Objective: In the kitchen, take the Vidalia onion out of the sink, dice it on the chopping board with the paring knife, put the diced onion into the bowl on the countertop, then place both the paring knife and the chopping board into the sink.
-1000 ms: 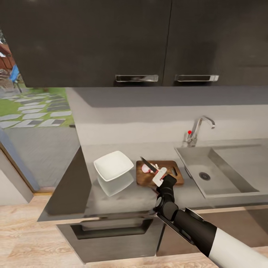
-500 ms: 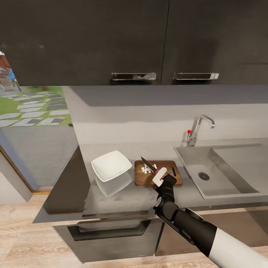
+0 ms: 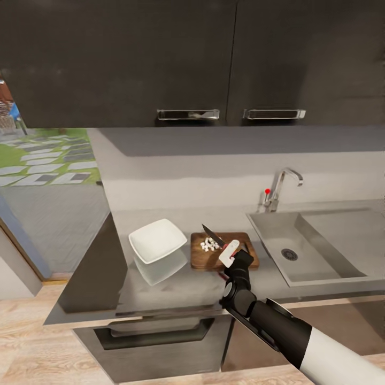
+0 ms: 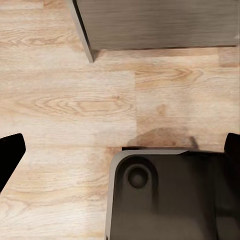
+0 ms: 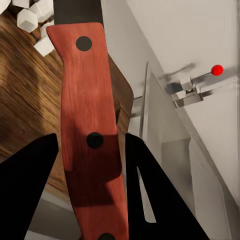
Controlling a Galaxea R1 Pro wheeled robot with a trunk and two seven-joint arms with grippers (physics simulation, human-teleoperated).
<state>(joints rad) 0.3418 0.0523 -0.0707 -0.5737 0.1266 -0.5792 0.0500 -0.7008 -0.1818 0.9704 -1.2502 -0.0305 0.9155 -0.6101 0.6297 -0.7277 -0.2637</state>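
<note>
R pincer (image 3: pixel 229 253) (gripping paring knife (image 3: pixel 213 236)) over board (image 3: pixel 199 259)

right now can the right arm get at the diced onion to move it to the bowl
Probably not yet: the right tool is shut on the paring knife, so it has no free grip. The diced onion lies uncovered on the chopping board.

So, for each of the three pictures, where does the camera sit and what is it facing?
Head view: high up, facing the countertop; the right gripper holds the paring knife.
Left wrist view: facing the wooden floor; dark fingertips at the edges.
Right wrist view: along the knife handle toward the chopping board.
Shared with the head view: knife, board, diced onion, sink.
</note>
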